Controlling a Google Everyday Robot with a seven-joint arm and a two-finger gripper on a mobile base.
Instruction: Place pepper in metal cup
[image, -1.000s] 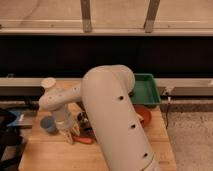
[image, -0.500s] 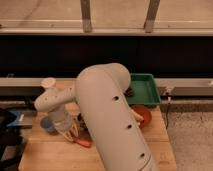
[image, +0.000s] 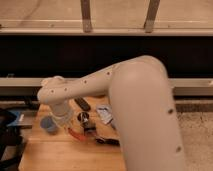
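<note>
Pepper (image: 75, 134) is held in the gripper, above the wooden table (image: 55, 155). Its long axis runs diagonally: the upper-left end is in the gripper, and the lower-right end points away toward a dark object (image: 107, 141). The gripper hangs from the white arm (image: 135, 100), low over the table; whether it is spread or pressed together cannot be told. Metal cup (image: 83, 117) stands to the gripper's right, just past the pepper; blue cup (image: 48, 124) just beside the gripper on the opposite side; black-handled utensil (image: 82, 104) beyond the metal cup.
</note>
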